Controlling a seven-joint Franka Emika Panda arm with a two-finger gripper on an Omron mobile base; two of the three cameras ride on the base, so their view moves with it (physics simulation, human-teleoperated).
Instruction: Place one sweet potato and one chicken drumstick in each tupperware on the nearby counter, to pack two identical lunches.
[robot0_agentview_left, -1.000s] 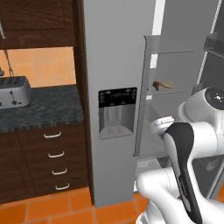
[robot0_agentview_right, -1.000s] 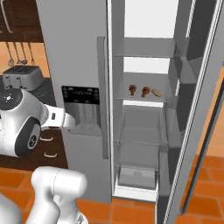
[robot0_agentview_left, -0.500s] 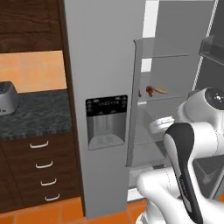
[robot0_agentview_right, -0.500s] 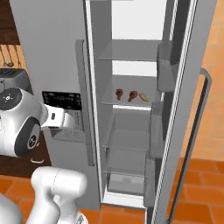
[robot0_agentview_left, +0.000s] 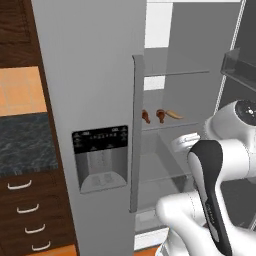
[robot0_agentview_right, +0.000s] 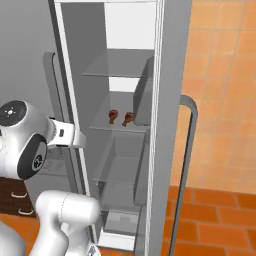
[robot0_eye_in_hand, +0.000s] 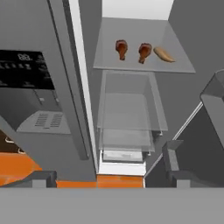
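Inside, two chicken drumsticks beside a sweet potato on a fridge shelf, tool fingers seemingly apart.

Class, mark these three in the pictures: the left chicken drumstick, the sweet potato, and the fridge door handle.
Left chicken drumstick (robot0_eye_in_hand: 121, 48): hand view, on its bulbous dark end.
Sweet potato (robot0_eye_in_hand: 164, 54): hand view, on the middle of the tan oval.
Fridge door handle (robot0_agentview_left: 137, 135): left base view, midway down the grey vertical bar.

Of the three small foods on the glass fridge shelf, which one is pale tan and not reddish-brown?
The elongated tan-orange sweet potato, at the row's end beside the two reddish-brown chicken drumsticks; it tapers, without bone end.
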